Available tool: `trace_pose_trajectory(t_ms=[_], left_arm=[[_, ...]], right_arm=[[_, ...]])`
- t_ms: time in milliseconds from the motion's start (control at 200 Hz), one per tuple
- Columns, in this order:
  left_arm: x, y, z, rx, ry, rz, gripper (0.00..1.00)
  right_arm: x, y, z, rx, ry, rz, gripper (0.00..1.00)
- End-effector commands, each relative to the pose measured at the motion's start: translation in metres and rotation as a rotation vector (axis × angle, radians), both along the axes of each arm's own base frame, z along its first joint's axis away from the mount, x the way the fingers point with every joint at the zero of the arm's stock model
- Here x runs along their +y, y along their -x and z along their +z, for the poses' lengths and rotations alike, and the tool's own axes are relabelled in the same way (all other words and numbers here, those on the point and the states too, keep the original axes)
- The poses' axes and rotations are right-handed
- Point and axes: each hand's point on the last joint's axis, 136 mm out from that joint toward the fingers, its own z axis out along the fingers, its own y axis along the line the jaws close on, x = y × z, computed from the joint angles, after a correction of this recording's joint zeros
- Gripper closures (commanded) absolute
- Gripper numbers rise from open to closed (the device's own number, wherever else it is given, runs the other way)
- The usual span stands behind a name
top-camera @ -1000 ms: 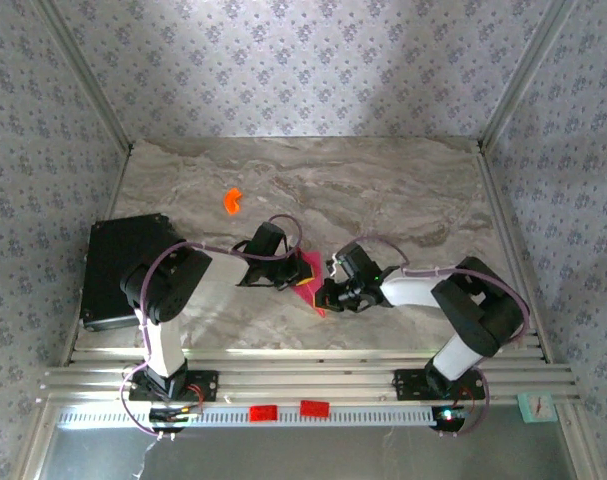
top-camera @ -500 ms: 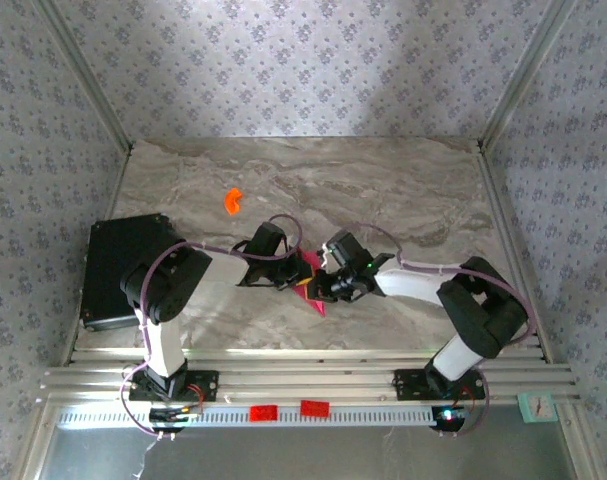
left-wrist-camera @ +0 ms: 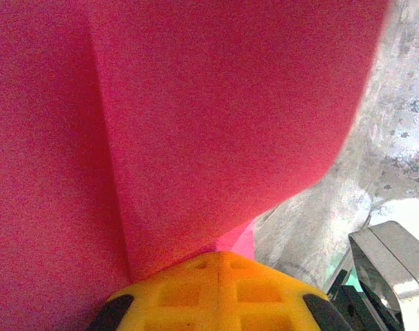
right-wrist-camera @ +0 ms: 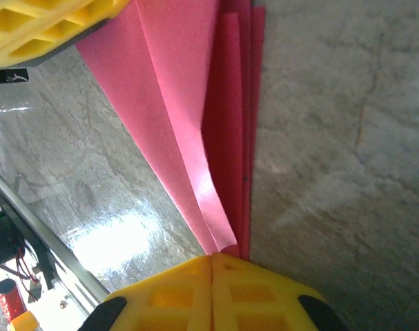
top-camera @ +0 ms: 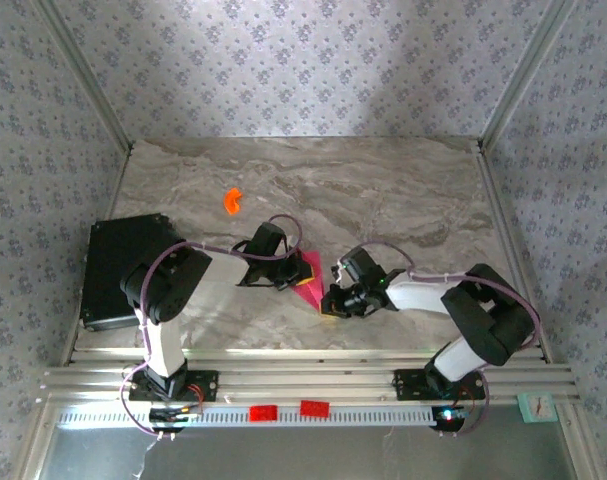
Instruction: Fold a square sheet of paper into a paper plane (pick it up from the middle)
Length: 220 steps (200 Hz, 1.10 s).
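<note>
The paper plane (top-camera: pixel 309 283) is a folded magenta-pink dart lying low over the marble table (top-camera: pixel 403 190), held between both grippers. My left gripper (top-camera: pixel 291 272) is shut on its wide end. In the left wrist view the paper plane (left-wrist-camera: pixel 195 124) spreads across the frame above the closed left gripper (left-wrist-camera: pixel 218 258). My right gripper (top-camera: pixel 330 300) is shut on the narrow end. In the right wrist view the paper plane's (right-wrist-camera: pixel 188 103) layers run down to a point clamped in the right gripper (right-wrist-camera: pixel 212 258), with a left fingertip (right-wrist-camera: pixel 36 27) at the top left.
A small orange plastic piece (top-camera: pixel 232 201) lies on the table behind the left arm. A black box (top-camera: pixel 118 260) sits at the table's left edge. An aluminium rail (top-camera: pixel 303 380) runs along the near edge, and patterned walls enclose the other sides.
The right gripper pushed up-left toward the left gripper, then drew back down-right along the paper to its narrow end. The left gripper has stayed put on the paper.
</note>
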Motion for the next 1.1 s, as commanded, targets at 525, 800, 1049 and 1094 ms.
trace_pose_trajectory(t_ms=[525, 800, 1049, 1094], left_arm=[[0.024, 0.015, -0.041, 0.102, -0.145, 0.037, 0.94], [0.025, 0.016, -0.043, 0.104, -0.148, 0.037, 0.94], [0.028, 0.018, -0.048, 0.114, -0.159, 0.046, 0.94], [0.028, 0.017, -0.048, 0.112, -0.161, 0.048, 0.94]], right_arm=[[0.027, -0.033, 0.027, -0.027, -0.040, -0.019, 0.90], [-0.007, 0.001, -0.021, 0.074, 0.062, -0.058, 0.90], [-0.025, 0.032, -0.031, 0.100, 0.070, -0.059, 0.90], [-0.028, 0.035, -0.031, 0.101, 0.082, -0.059, 0.90]])
